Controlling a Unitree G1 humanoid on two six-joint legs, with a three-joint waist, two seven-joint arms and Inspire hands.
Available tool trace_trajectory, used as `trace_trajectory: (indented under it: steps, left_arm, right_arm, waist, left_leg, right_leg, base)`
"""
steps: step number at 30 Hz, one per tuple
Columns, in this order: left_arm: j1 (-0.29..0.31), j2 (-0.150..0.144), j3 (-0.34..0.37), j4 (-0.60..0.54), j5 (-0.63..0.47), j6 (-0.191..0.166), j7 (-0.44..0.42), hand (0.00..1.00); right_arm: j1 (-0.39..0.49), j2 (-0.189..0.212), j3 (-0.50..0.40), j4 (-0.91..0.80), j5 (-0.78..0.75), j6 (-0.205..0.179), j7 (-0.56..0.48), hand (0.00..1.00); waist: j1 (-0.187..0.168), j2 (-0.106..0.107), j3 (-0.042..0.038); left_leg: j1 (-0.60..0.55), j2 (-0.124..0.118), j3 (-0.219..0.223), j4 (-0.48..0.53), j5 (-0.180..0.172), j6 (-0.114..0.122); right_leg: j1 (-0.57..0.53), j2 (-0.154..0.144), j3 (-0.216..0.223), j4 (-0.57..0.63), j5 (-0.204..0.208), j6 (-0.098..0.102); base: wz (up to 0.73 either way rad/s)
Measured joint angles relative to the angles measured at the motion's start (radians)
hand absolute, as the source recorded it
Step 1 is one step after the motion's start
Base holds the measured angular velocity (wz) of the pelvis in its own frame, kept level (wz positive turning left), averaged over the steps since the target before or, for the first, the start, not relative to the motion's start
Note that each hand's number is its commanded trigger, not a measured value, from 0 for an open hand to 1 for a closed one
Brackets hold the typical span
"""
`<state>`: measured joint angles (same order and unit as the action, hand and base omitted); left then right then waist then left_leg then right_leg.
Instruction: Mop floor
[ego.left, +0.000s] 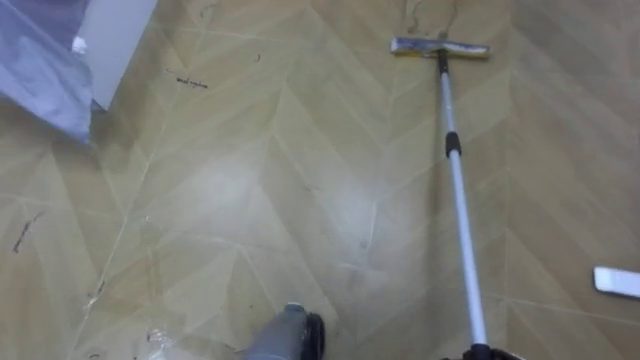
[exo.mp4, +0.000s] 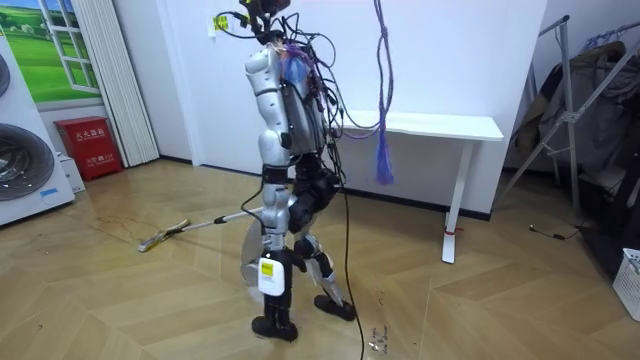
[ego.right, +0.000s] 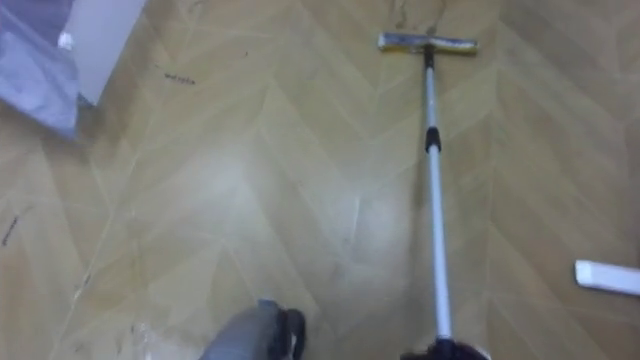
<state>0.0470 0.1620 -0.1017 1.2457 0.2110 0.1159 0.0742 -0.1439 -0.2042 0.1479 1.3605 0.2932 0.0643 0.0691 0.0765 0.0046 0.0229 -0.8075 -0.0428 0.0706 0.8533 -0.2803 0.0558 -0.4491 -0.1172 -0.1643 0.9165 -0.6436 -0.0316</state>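
Note:
A mop lies stretched out on the wooden floor ahead of me. Its flat head (ego.left: 440, 47) rests far forward, and the silver pole (ego.left: 460, 210) runs back towards my lower right. My right hand (ego.left: 484, 352) shows as a dark shape wrapped round the near end of the pole. My left leg shows grey at the bottom edge, apart from the mop. In the room view I stand upright in the middle of the floor, with the mop head (exo.mp4: 160, 238) on the floor at the room view's left and the pole (exo.mp4: 215, 222) slanting up to my hip.
A white panel (ego.left: 115, 40) and a bluish cloth (ego.left: 45, 70) sit at the far left. A small white object (ego.left: 618, 282) lies at the right edge. The room view shows a white table (exo.mp4: 440, 127) behind me, a washing machine (exo.mp4: 25, 160) and a red box (exo.mp4: 90, 145).

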Motion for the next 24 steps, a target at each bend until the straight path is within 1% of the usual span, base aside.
trace_trajectory:
  steps: [1,2,3,4,5,6,7,8,9,10,11,12,13,14,15,16,17,18,19,20,21,22,23,24]
  left_arm:
    - [-0.002,-0.010,0.000,-0.012,0.001,0.000,0.000,0.00]
    - [-0.012,-0.020,0.000,-0.026,0.003,0.000,0.000,0.00]
    - [-0.016,-0.024,0.002,-0.034,0.010,-0.001,0.000,0.00]
    - [-0.021,-0.032,0.003,-0.063,0.039,-0.005,0.002,0.00]
    - [-0.020,-0.037,0.006,-0.093,0.057,-0.013,0.004,0.00]
    - [-0.020,-0.036,0.010,-0.111,0.067,-0.014,0.006,0.00]
    - [-0.019,-0.030,0.012,-0.136,0.067,-0.013,0.020,0.00]
    - [-0.018,-0.023,0.019,-0.153,0.064,-0.010,0.036,0.00]
    - [-0.018,-0.023,0.018,-0.164,0.063,-0.005,0.043,0.00]
    - [-0.017,-0.022,0.018,-0.174,0.063,0.003,0.053,0.00]
    - [-0.012,-0.025,0.016,-0.175,0.059,0.017,0.054,0.00]
    - [-0.006,-0.027,0.013,-0.174,0.057,0.026,0.053,0.00]
    - [0.007,-0.032,0.006,-0.173,0.055,0.040,0.053,0.00]
    - [0.012,-0.042,0.002,-0.167,0.054,0.048,0.053,0.00]
    - [0.014,-0.046,0.001,-0.168,0.053,0.051,0.053,0.00]
    - [0.012,-0.047,0.000,-0.166,0.040,0.051,0.054,0.00]
    - [0.006,-0.047,0.002,-0.166,0.017,0.052,0.057,0.00]
    - [0.006,-0.047,0.002,-0.165,0.015,0.052,0.064,0.00]
    - [0.005,-0.049,-0.001,-0.162,0.016,0.052,0.084,0.00]
    - [0.002,-0.049,-0.007,-0.162,0.016,0.051,0.094,0.00]
    - [-0.003,-0.048,-0.015,-0.165,0.016,0.051,0.095,0.00]
    - [-0.007,-0.039,-0.020,-0.175,0.016,0.049,0.096,0.00]
    - [-0.012,-0.027,-0.019,-0.176,0.016,0.049,0.102,0.00]
    - [-0.011,-0.022,-0.019,-0.177,0.016,0.049,0.110,0.00]
  right_arm:
    - [0.019,-0.017,0.003,-0.001,0.028,-0.009,0.019,1.00]
    - [0.025,-0.041,0.010,-0.001,0.039,-0.016,0.043,1.00]
    - [0.027,-0.055,0.010,0.001,0.041,-0.021,0.053,1.00]
    - [0.030,-0.089,0.015,0.015,0.021,-0.021,0.060,1.00]
    - [0.044,-0.124,0.027,0.044,0.002,-0.018,0.049,1.00]
    - [0.054,-0.136,0.030,0.052,-0.013,-0.015,0.037,1.00]
    - [0.082,-0.149,0.043,0.052,-0.033,-0.003,0.010,1.00]
    - [0.116,-0.145,0.061,0.052,-0.044,0.015,-0.012,1.00]
    - [0.139,-0.139,0.065,0.052,-0.049,0.025,-0.018,1.00]
    - [0.190,-0.119,0.065,0.051,-0.057,0.041,-0.033,1.00]
    - [0.229,-0.097,0.065,0.045,-0.060,0.064,-0.042,1.00]
    - [0.242,-0.087,0.065,0.043,-0.064,0.072,-0.043,1.00]
    - [0.254,-0.068,0.065,0.043,-0.078,0.084,-0.042,1.00]
    - [0.265,-0.058,0.061,0.040,-0.093,0.097,-0.044,1.00]
    - [0.262,-0.055,0.056,0.041,-0.103,0.107,-0.046,1.00]
    - [0.245,-0.052,0.054,0.041,-0.112,0.111,-0.053,1.00]
    - [0.208,-0.052,0.043,0.044,-0.139,0.112,-0.068,1.00]
    - [0.180,-0.052,0.035,0.048,-0.151,0.116,-0.079,1.00]
    - [0.111,-0.058,0.021,0.060,-0.183,0.129,-0.103,1.00]
    - [0.029,-0.070,0.015,0.069,-0.210,0.143,-0.128,1.00]
    - [-0.010,-0.079,0.015,0.068,-0.209,0.145,-0.141,1.00]
    - [-0.085,-0.082,0.020,0.066,-0.206,0.139,-0.162,1.00]
    - [-0.143,-0.085,0.027,0.060,-0.186,0.126,-0.175,1.00]
    - [-0.167,-0.088,0.027,0.050,-0.176,0.120,-0.177,1.00]
  waist:
    - [0.001,-0.003,0.0000]
    - [-0.005,-0.005,-0.0011]
    - [-0.013,-0.005,-0.0012]
    - [-0.030,0.002,-0.0049]
    - [-0.033,0.012,-0.0106]
    - [-0.033,0.024,-0.0137]
    - [-0.034,0.031,-0.0152]
    - [-0.043,0.035,-0.0149]
    - [-0.050,0.038,-0.0150]
    - [-0.051,0.039,-0.0155]
    - [-0.049,0.042,-0.0147]
    - [-0.055,0.044,-0.0141]
    - [-0.073,0.047,-0.0120]
    - [-0.077,0.056,-0.0141]
    - [-0.077,0.062,-0.0146]
    - [-0.076,0.064,-0.0128]
    - [-0.070,0.068,-0.0073]
    - [-0.066,0.066,-0.0072]
    - [-0.063,0.064,-0.0040]
    - [-0.058,0.055,0.0028]
    - [-0.048,0.055,0.0031]
    - [-0.029,0.047,0.0093]
    - [-0.003,0.030,0.0191]
    - [0.013,0.024,0.0225]
  left_leg:
    - [0.011,-0.009,0.020,-0.001,-0.007,0.021]
    - [0.020,-0.026,0.036,-0.002,-0.024,0.039]
    - [0.024,-0.037,0.044,-0.004,-0.029,0.050]
    - [0.034,-0.057,0.056,-0.004,-0.040,0.071]
    - [0.042,-0.071,0.052,-0.005,-0.058,0.082]
    - [0.048,-0.073,0.048,-0.008,-0.070,0.085]
    - [0.054,-0.071,0.040,-0.016,-0.084,0.083]
    - [0.061,-0.062,0.037,-0.033,-0.090,0.080]
    - [0.068,-0.057,0.036,-0.040,-0.094,0.081]
    - [0.090,-0.048,0.033,-0.059,-0.105,0.073]
    - [0.123,-0.030,0.033,-0.070,-0.127,0.061]
    - [0.140,-0.022,0.032,-0.073,-0.139,0.054]
    - [0.178,-0.010,0.026,-0.074,-0.169,0.040]
    - [0.211,0.002,0.015,-0.067,-0.200,0.019]
    - [0.220,0.012,0.010,-0.059,-0.215,0.008]
    - [0.225,0.025,0.008,-0.014,-0.232,-0.012]
    - [0.203,0.047,0.008,0.085,-0.223,-0.028]
    - [0.191,0.055,0.007,0.140,-0.207,-0.044]
    - [0.169,0.066,-0.001,0.235,-0.161,-0.056]
    - [0.145,0.067,-0.001,0.279,-0.144,-0.059]
    - [0.121,0.066,0.001,0.286,-0.146,-0.061]
    - [0.061,0.065,0.004,0.276,-0.147,-0.061]
    - [0.012,0.061,0.009,0.219,-0.146,-0.062]
    - [-0.012,0.060,0.008,0.172,-0.144,-0.061]
  right_leg:
    - [0.004,-0.014,0.017,0.001,-0.001,0.009]
    - [-0.008,-0.026,0.036,0.039,0.009,0.027]
    - [-0.021,-0.040,0.047,0.065,0.019,0.038]
    - [-0.051,-0.055,0.076,0.133,0.050,0.058]
    - [-0.084,-0.055,0.103,0.196,0.103,0.065]
    - [-0.104,-0.052,0.117,0.230,0.132,0.062]
    - [-0.159,-0.035,0.142,0.262,0.151,0.061]
    - [-0.238,-0.019,0.151,0.259,0.151,0.061]
    - [-0.276,-0.012,0.148,0.244,0.150,0.060]
    - [-0.350,0.003,0.145,0.183,0.155,0.054]
    - [-0.403,0.015,0.128,0.081,0.179,0.036]
    - [-0.418,0.019,0.118,0.023,0.201,0.027]
    - [-0.431,0.019,0.096,-0.081,0.280,0.015]
    - [-0.419,0.020,0.072,-0.112,0.344,-0.004]
    - [-0.404,0.022,0.057,-0.112,0.352,-0.011]
    - [-0.389,0.023,0.036,-0.093,0.358,-0.022]
    - [-0.373,0.035,0.022,-0.062,0.333,-0.054]
    - [-0.364,0.038,0.018,-0.045,0.316,-0.061]
    - [-0.342,0.049,0.020,-0.022,0.279,-0.066]
    - [-0.326,0.052,0.025,-0.007,0.250,-0.071]
    - [-0.322,0.054,0.027,-0.005,0.240,-0.071]
    - [-0.311,0.057,0.032,0.000,0.224,-0.074]
    - [-0.295,0.062,0.042,0.003,0.205,-0.075]
    - [-0.282,0.064,0.043,0.002,0.195,-0.076]
  base:
    - [-0.04]
    - [-0.05]
    - [0.15]
    - [0.31]
    - [0.24]
    - [0.00]
    - [-0.20]
    - [-0.16]
    - [-0.07]
    - [-0.14]
    - [-0.24]
    - [-0.29]
    - [-0.20]
    - [-0.17]
    - [-0.17]
    - [-0.20]
    - [-0.23]
    - [-0.22]
    - [-0.14]
    - [-0.08]
    - [-0.06]
    - [-0.16]
    - [-0.19]
    - [-0.08]
